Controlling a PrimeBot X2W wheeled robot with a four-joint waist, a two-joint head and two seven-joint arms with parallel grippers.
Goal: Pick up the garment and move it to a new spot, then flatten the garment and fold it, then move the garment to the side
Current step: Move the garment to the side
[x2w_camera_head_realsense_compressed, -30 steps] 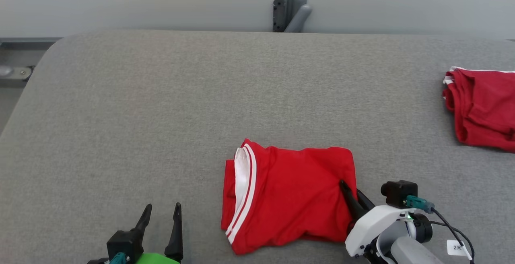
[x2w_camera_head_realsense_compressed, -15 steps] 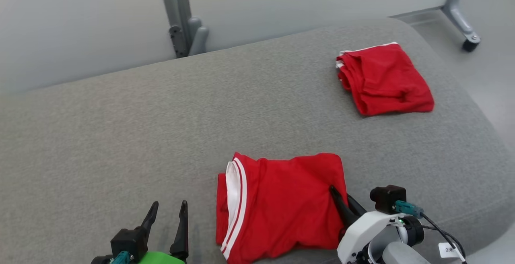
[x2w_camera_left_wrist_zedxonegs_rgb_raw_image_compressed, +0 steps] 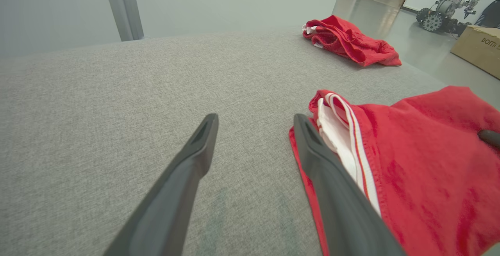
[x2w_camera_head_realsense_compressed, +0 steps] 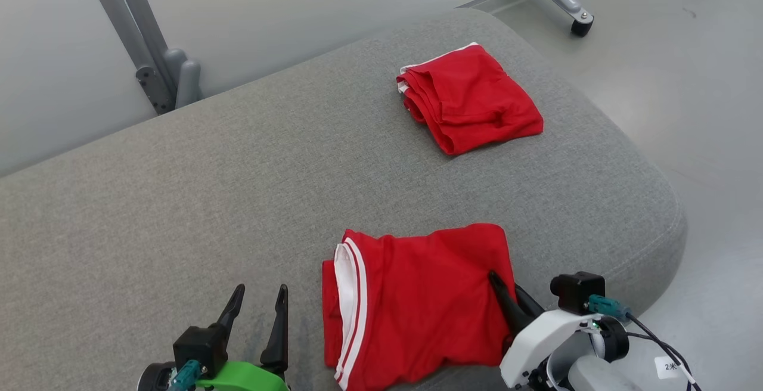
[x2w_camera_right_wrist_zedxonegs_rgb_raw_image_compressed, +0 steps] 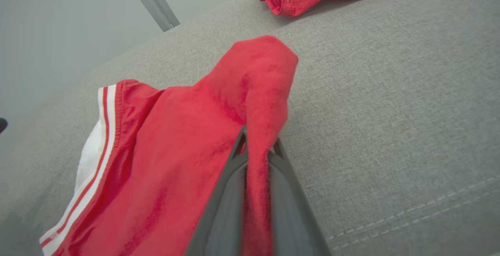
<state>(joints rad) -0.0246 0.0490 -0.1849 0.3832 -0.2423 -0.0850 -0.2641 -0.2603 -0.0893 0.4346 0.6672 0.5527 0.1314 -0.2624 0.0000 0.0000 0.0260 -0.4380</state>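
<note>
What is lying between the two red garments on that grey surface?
Nothing. In the head view, the stretch of grey surface between the near garment and the far garment is bare.

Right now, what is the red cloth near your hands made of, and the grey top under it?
Red cloth: soft knit fabric, maybe sports jersey, matte; it creases and folds limply, with a white striped band.
Grey top: woven upholstery fabric, matte, probably over padding; flecked weave, stitched seam, rounded edge.
</note>
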